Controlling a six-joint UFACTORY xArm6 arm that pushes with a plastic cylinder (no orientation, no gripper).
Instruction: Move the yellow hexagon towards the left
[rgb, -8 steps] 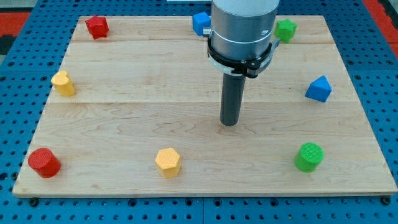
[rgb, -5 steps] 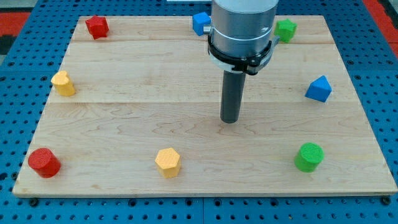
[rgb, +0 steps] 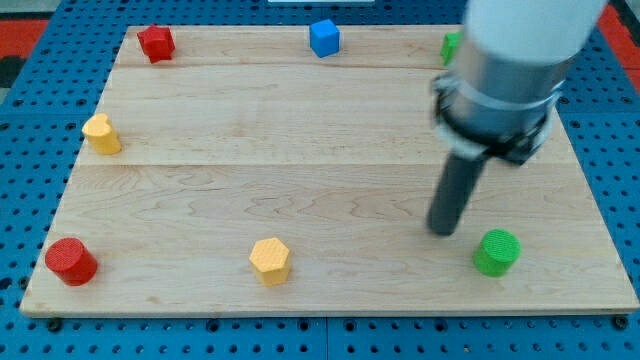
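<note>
While my tip (rgb: 443, 231) rests on the wooden tabletop (rgb: 300, 170) just left of the green cylinder (rgb: 497, 251), the yellow hexagon (rgb: 270, 260) lies well apart to the view's left, near the bottom edge. No fingers exist on this rod, so no grasp state applies. A red cylinder (rgb: 70, 261) occupies the bottom-left corner. A yellow block (rgb: 101, 133) sits at the left edge, a red block (rgb: 156, 42) top left, a blue cube (rgb: 324, 37) top centre. A green block (rgb: 452, 45) shows partly behind the arm.

pale wooden board (rgb: 200, 180) on blue pegboard table (rgb: 30, 150).
</note>
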